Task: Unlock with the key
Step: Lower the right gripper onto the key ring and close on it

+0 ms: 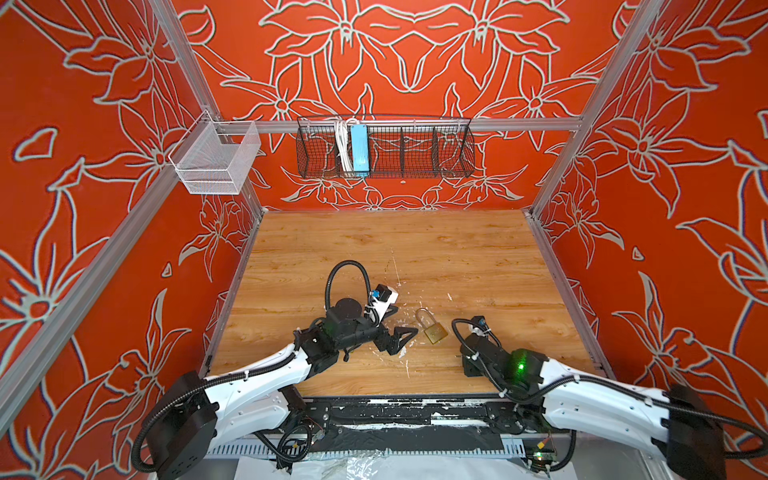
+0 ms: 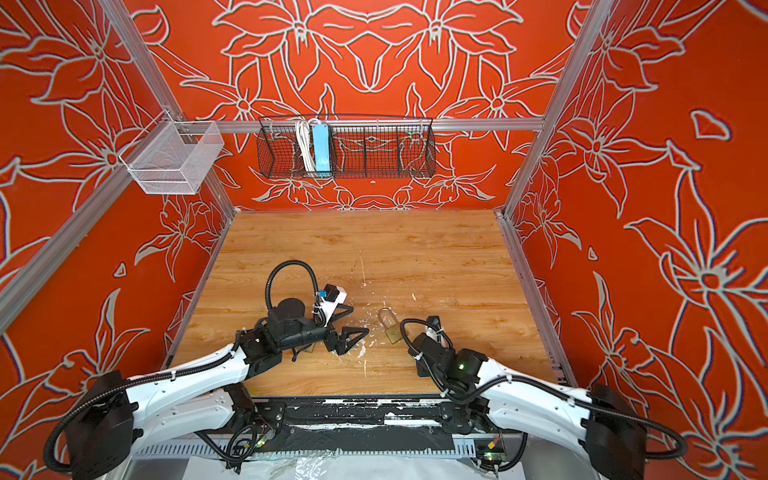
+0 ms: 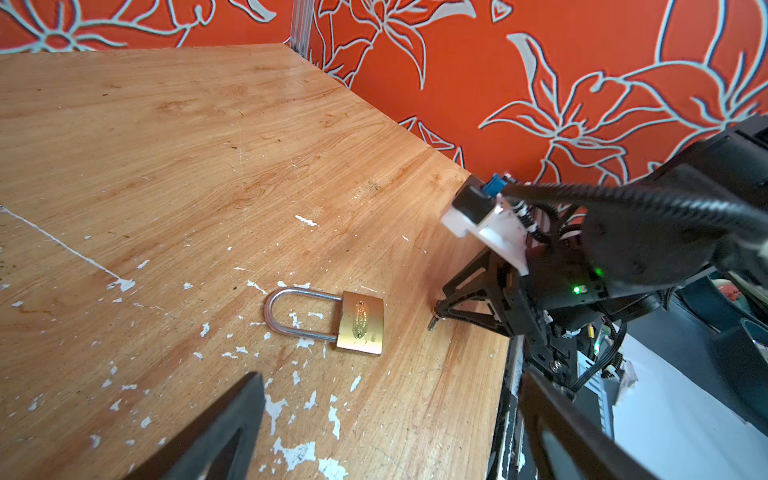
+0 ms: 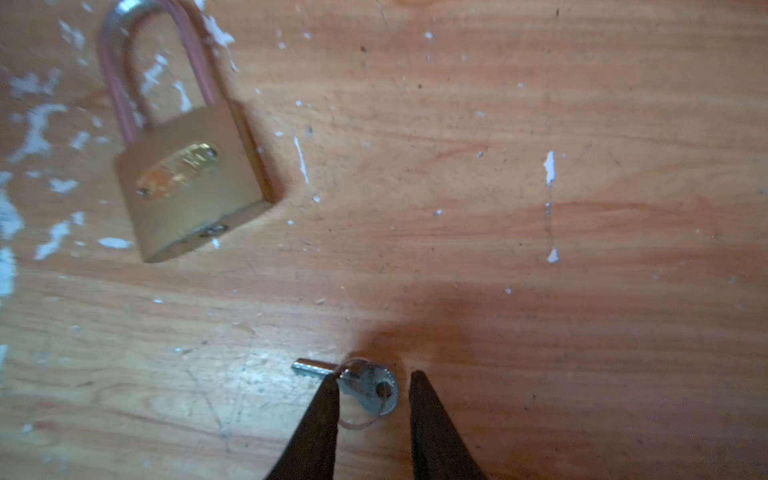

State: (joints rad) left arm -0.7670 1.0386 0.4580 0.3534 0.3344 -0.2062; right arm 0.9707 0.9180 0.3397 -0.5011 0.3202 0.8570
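Observation:
A brass padlock (image 1: 433, 331) (image 2: 391, 331) with a long steel shackle lies flat on the wooden table (image 1: 374, 249), its shackle seated in the body (image 3: 359, 323). In the right wrist view the padlock (image 4: 189, 178) has its keyhole end turned toward a small silver key (image 4: 368, 384) lying flat on the wood. My right gripper (image 4: 374, 377) points down over the key, open, one finger at the key's shaft and the other just clear of its round head. My left gripper (image 1: 405, 321) (image 3: 389, 376) hovers open and empty just left of the padlock.
White paint flecks scatter across the wood around the padlock. A black wire basket (image 1: 384, 147) holding a blue power strip hangs on the back rail and a white mesh basket (image 1: 216, 158) on the left rail. Red patterned walls and aluminium posts enclose the table.

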